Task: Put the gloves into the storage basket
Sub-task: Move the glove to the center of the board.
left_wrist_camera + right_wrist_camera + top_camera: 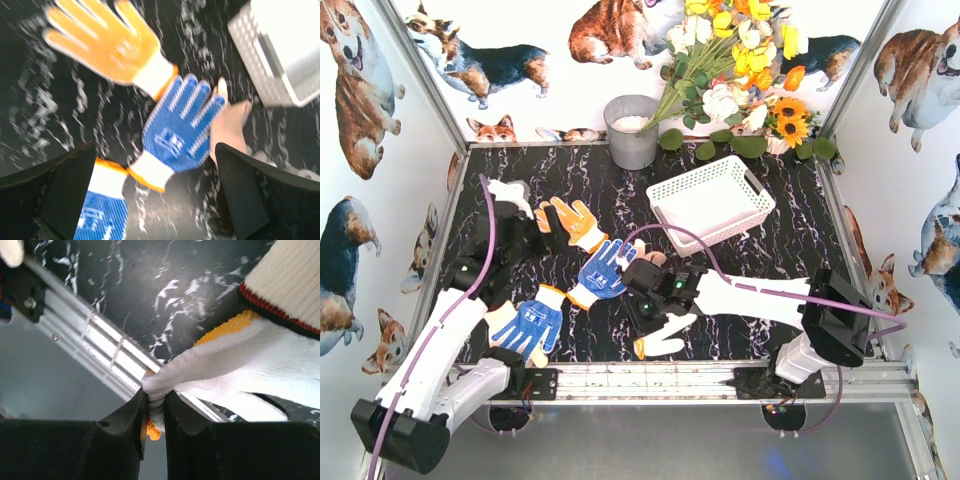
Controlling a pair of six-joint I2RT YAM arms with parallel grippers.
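Black marbled tabletop, corgi-print walls all round, and the right gripper point(156, 401) is pinched tight on a fold of a white glove point(240, 360) at the near edge, right by the metal rail point(95, 337). Left gripper point(154, 150) hangs wide open, holding nothing, over a blue dotted glove point(180, 125). The storage basket point(672, 222) sits well apart, towards the back, no glove showing in it. The call now: lift straight up until the glove hangs free of the table, because only a thin bunch of knit sits between those jaws and a sideways drag could pull it out. Right wrist view shows how little fabric is caught; the overhead can't. Overhead gives the route to the basket, plus the yellow glove point(575, 222) and second blue glove point(530, 325) waiting.
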